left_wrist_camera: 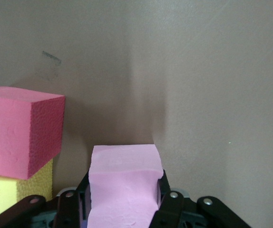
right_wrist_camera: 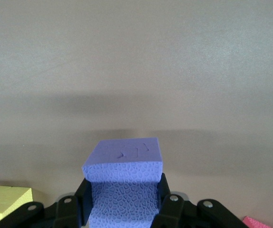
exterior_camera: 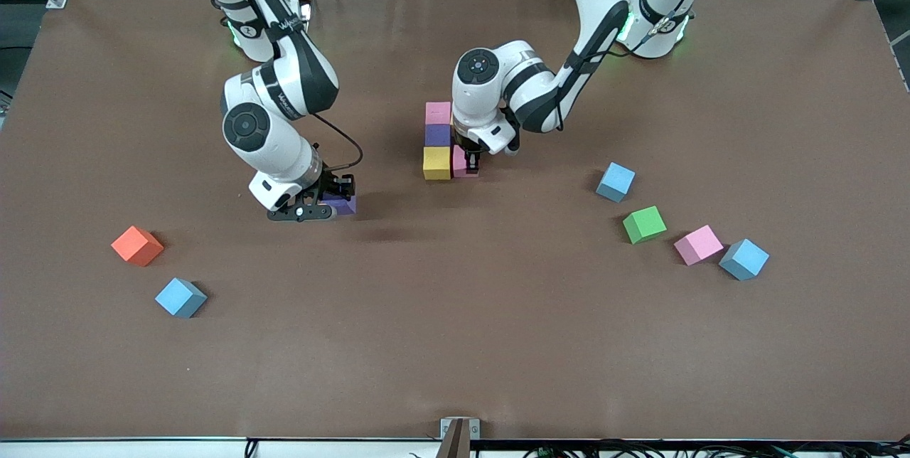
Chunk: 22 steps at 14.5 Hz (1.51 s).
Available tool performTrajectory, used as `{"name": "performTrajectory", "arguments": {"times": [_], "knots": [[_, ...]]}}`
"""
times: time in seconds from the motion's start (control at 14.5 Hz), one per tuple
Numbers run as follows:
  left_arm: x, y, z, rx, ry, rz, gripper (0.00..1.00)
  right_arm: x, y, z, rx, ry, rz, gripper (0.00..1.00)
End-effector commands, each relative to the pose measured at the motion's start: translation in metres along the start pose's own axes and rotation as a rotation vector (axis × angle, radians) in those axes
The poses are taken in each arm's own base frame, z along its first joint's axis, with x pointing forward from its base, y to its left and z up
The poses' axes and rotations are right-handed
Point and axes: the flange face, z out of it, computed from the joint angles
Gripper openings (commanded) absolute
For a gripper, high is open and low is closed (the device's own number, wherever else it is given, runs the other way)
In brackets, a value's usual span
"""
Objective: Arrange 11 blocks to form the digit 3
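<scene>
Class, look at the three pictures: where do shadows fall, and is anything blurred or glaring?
Front view: soft shadows on the table beside each arm, no glare, all sharp. Left wrist view: the pink cube in the left gripper throws a dark band ahead of it. Right wrist view: a faint broad shadow lies ahead of the purple cube in the right gripper.

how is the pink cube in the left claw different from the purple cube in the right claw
The pink cube sits against the yellow cube of the started figure; the purple cube is alone toward the right arm's end. The left claw grips the pink one, the right claw the purple one. Both are same-sized foam cubes, each clamped in a shut claw, the purple one held higher.
</scene>
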Motion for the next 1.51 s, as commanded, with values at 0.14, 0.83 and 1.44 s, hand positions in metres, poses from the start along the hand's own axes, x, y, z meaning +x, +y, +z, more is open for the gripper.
{"name": "performTrajectory", "arguments": {"times": [0.14, 0.83, 1.44], "knots": [[0.0011, -0.0085, -0.004, -0.02, 0.002, 0.003, 0.36, 0.0029, -0.0066, 0.001, 0.013, -0.004, 0.014, 0.01], [-0.0015, -0.0013, -0.0047, -0.036, -0.012, 0.007, 0.36, 0.0026, -0.0065, 0.0013, 0.011, -0.006, 0.012, 0.02], [-0.0024, -0.0002, -0.0018, -0.048, -0.022, 0.018, 0.36, 0.0007, -0.0163, 0.0048, 0.01, -0.01, 0.027, 0.03]]}}
